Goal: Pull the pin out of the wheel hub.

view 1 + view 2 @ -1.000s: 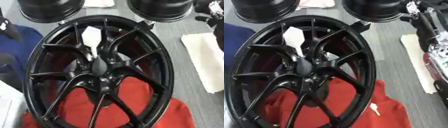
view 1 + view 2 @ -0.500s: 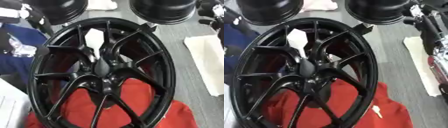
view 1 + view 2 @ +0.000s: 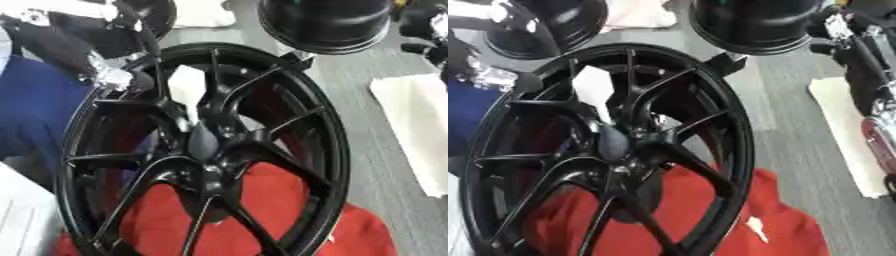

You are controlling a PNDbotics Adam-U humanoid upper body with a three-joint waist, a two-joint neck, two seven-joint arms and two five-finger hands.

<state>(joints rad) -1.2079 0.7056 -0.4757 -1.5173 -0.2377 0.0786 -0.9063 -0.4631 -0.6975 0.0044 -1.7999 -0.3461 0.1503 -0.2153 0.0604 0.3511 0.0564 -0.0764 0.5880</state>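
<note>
A large black spoked wheel [image 3: 210, 150] lies tilted on a red cloth [image 3: 262, 210]. A white pin [image 3: 185, 87], wide at the top and narrowing downward, stands between the spokes just above the hub centre [image 3: 206, 145]. My left hand [image 3: 118, 75], black with silver parts, comes in from the upper left and sits at the wheel's upper-left rim, a short way left of the pin. My right hand [image 3: 837, 30] hangs at the upper right, off the wheel. Both hands are blurred.
Two more black wheels stand at the far edge, one [image 3: 324, 22] right behind the rim and one [image 3: 553, 25] at the far left. A white cloth [image 3: 416, 125] lies to the right and a blue cloth [image 3: 35, 110] to the left, on a grey surface.
My left arm has come into view from the upper left and reached the wheel's upper-left rim. The camera has shifted slightly. The pin stands where it was.
</note>
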